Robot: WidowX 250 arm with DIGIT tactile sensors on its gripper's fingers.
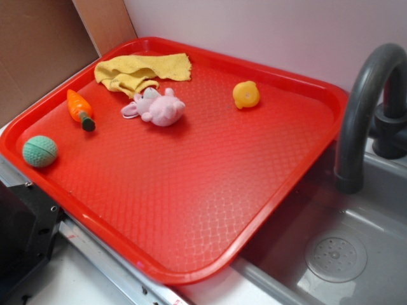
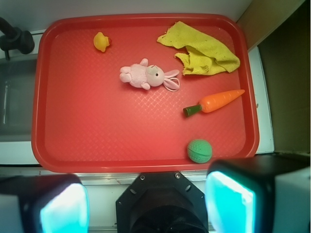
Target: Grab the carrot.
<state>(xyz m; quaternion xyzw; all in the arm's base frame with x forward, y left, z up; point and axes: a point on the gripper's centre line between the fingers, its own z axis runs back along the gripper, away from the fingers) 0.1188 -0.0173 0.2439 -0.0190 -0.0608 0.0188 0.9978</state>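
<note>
Carrot (image 1: 80, 108) lies on the red tray (image 1: 191, 203), near the edge by the brown board, its dark green stub toward the green ball (image 1: 39, 151) and its orange tip toward the yellow cloth (image 1: 141, 72); it touches neither. In the wrist view the carrot (image 2: 214, 102) sits slantwise, well apart from the hand (image 2: 146, 206), with the green ball (image 2: 199, 150) between them, just inside the tray's near rim (image 2: 121, 166).

Of the hand only the two fingers show, and only in the wrist view: they are blurred blocks with glowing teal faces, cut off by the bottom edge, so their tips cannot be made out. One finger (image 2: 65, 208) stands at the left of the picture and the other at the right, spread wide with nothing between them. The hand hangs above the tabletop outside the tray, looking down over it.

The exterior view shows of the arm only its black base, at the left edge. A pink plush bunny (image 1: 158, 107) lies mid-tray beside the cloth, and a round yellow-orange toy (image 1: 245, 94) sits toward the dark faucet (image 1: 362, 108), whose top runs out of frame above the sink (image 1: 331, 254).
</note>
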